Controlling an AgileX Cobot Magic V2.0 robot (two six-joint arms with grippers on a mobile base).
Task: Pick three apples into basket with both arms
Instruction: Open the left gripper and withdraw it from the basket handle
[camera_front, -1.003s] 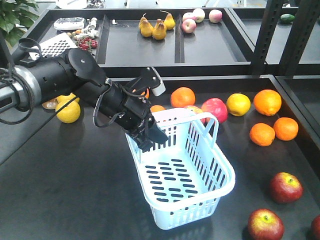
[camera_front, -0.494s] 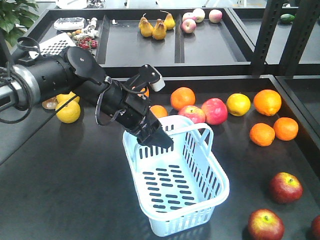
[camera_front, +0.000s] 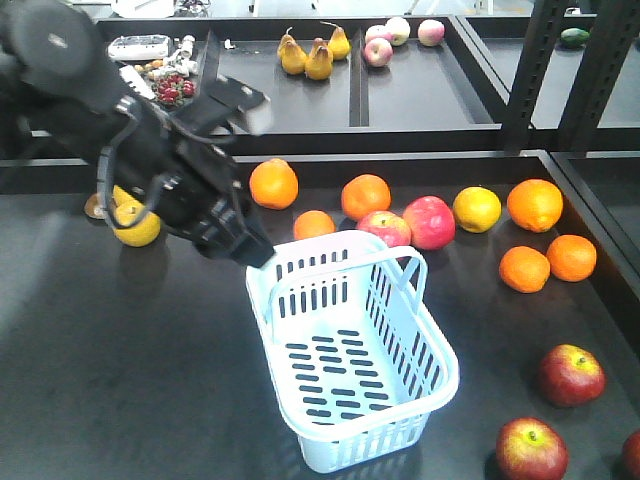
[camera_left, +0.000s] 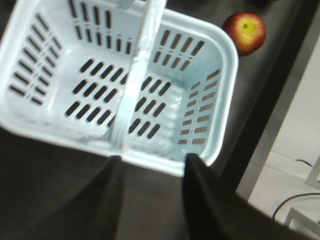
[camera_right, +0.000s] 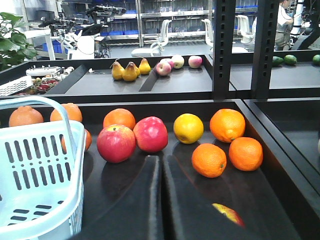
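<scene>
**Left gripper open at the basket, right gripper closed.** The left gripper (camera_left: 153, 160) is seen with its two black fingers (camera_left: 197, 172) spread wide and nothing held between them, poised at the near rim of the pale blue-white basket (camera_front: 360, 440). Whether the rim is touched cannot be told from the blurred wrist view. From the front, the gripper's tip is shown just beside one corner of the basket.

The basket is set upright on the dark table (camera_front: 130, 380), stretching away below and ahead of that gripper. One loop handle (camera_front: 416, 262) is raised across its open top, and its slotted bottom is in plain view.

The right gripper (camera_right: 162, 159) is pictured low over the table with its fingers drawn together to a thin slit and nothing gripped. The basket is found to its left.

Three dark red apples (camera_front: 572, 374) are laid on the table well apart from the left gripper, beyond the basket. Pink-red apples (camera_right: 116, 143) and oranges (camera_right: 227, 125) are grouped ahead of the right gripper.
</scene>
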